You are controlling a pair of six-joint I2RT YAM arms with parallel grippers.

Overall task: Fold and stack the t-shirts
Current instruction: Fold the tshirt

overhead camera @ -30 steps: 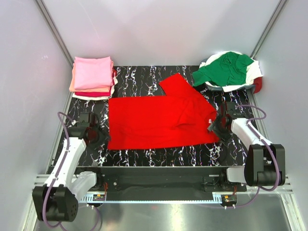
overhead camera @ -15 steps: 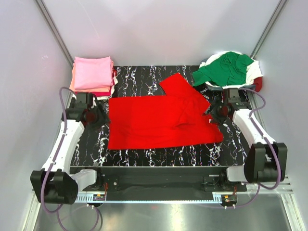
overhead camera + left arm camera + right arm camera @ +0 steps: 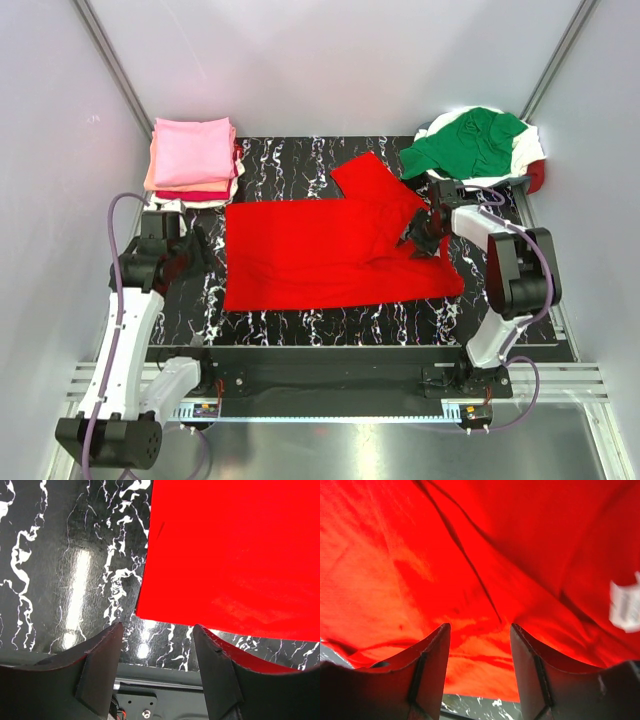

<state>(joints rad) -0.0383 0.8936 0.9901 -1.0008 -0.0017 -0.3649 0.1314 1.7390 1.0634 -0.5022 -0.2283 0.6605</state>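
**A:** Where is the bright red t-shirt (image 3: 330,250)?

**B:** It lies spread flat in the middle of the black marbled desk (image 3: 280,165). One sleeve points to the far side, and the cloth is creased toward its right end.

**A:** And the left end effector (image 3: 198,252)?

**B:** It is just beside the shirt's left edge, over bare desk. In the left wrist view its fingers (image 3: 100,665) stand apart with nothing between them. The shirt's near left corner lies just beyond the tips, apart from them.

**A:** The right end effector (image 3: 415,236)?

**B:** It is over the shirt's right part, by the creases. The right wrist view shows its fingers (image 3: 427,670) spread apart, with red cloth behind the gap and no fold pinched that I can see. A white label (image 3: 625,606) shows at the right edge of that view.

**A:** The other shirts?

**B:** At the far left corner sits a folded stack (image 3: 192,178). A pink t-shirt (image 3: 190,150) is on top, with salmon, dark red and white edges under it. At the far right is a loose heap (image 3: 528,150), where a green t-shirt (image 3: 470,142) is draped over white cloth. A bit of dark red shows at the heap's right side.
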